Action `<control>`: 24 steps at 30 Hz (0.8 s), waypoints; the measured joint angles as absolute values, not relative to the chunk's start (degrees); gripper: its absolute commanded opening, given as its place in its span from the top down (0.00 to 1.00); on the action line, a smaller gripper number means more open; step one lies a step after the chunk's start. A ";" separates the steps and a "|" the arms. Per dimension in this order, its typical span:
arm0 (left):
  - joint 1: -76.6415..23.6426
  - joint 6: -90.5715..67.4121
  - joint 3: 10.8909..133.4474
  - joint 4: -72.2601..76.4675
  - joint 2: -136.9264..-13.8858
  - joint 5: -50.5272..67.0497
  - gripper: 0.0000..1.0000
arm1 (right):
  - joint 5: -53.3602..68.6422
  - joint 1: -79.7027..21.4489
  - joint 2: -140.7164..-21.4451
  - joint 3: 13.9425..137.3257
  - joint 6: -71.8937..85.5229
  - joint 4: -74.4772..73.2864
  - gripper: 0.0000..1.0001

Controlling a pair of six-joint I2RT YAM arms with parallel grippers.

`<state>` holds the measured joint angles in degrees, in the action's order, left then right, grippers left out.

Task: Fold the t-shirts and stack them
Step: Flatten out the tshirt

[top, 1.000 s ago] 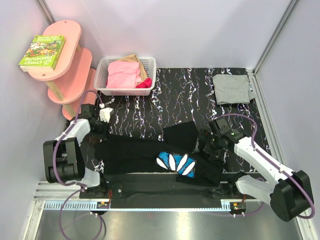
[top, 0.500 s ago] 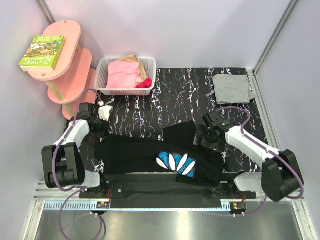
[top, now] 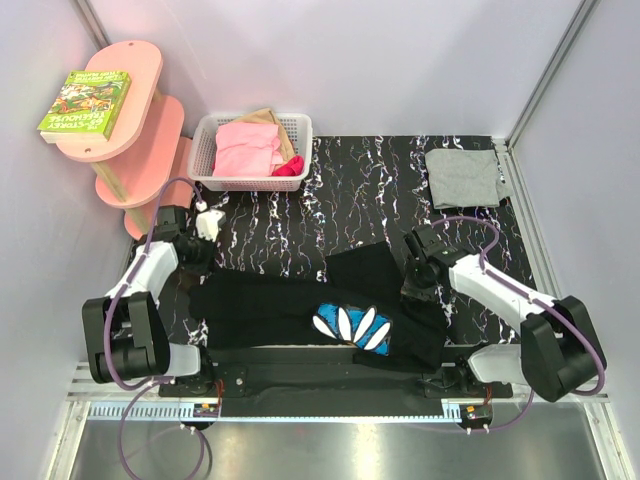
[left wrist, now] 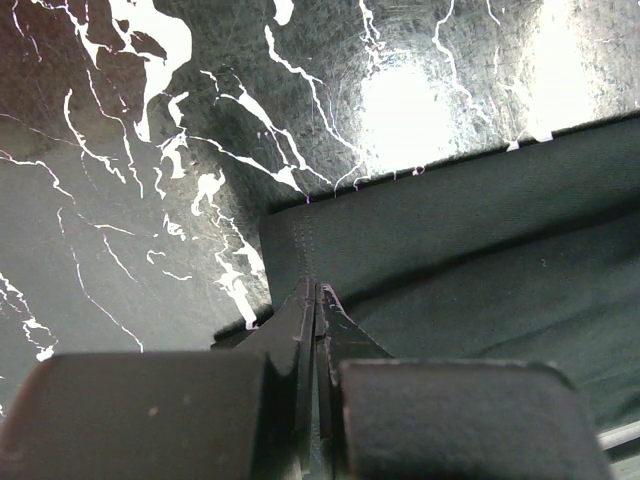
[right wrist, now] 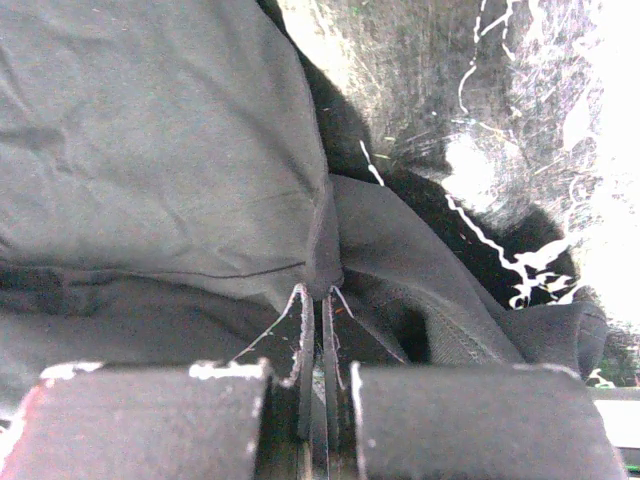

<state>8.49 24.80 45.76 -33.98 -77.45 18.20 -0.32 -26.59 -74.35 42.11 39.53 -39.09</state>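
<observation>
The black t-shirt with its blue-and-white petal print lies stretched along the near side of the table. My left gripper is at the shirt's left end and is shut on the hem by the corner. My right gripper is at the right part of the shirt, shut on a gathered fold of black cloth. That cloth bunches up around its fingertips. The light grey t-shirt lies folded at the far right corner, apart from both grippers.
A white basket with pink clothes stands at the back left of the black marbled table. A pink shelf unit carrying a book stands left of it. Walls close in both sides.
My right gripper has come down onto the shirt's right part and shut on the cloth. My left gripper has closed the last bit on the left hem.
</observation>
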 measured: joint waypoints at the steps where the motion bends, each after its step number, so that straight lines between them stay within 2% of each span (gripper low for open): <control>1: 8.49 24.82 45.71 -33.95 -77.38 18.20 1.00 | -0.32 -26.59 -74.15 42.13 39.64 -39.03 1.00; 8: 8.49 24.93 45.60 -34.48 -76.29 17.78 1.00 | -0.32 -26.59 -71.35 44.51 39.55 -41.65 1.00; 12: 8.49 24.49 47.79 -37.54 -74.39 17.58 1.00 | -0.40 -26.59 -67.81 54.06 39.13 -46.59 1.00; 18: 8.49 23.70 60.07 -42.89 -67.35 17.32 1.00 | -0.38 -26.59 -59.42 69.80 38.24 -51.62 1.00; 22: 8.49 23.49 63.40 -43.16 -62.54 17.61 1.00 | -0.36 -26.59 -54.63 72.20 38.19 -54.50 1.00; 24: 8.49 23.49 62.11 -43.35 -61.58 17.72 0.95 | -0.03 -26.59 -53.01 71.79 38.24 -56.75 1.00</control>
<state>8.49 23.49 62.11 -43.35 -61.58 17.72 -0.03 -26.59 -53.01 71.79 38.24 -56.75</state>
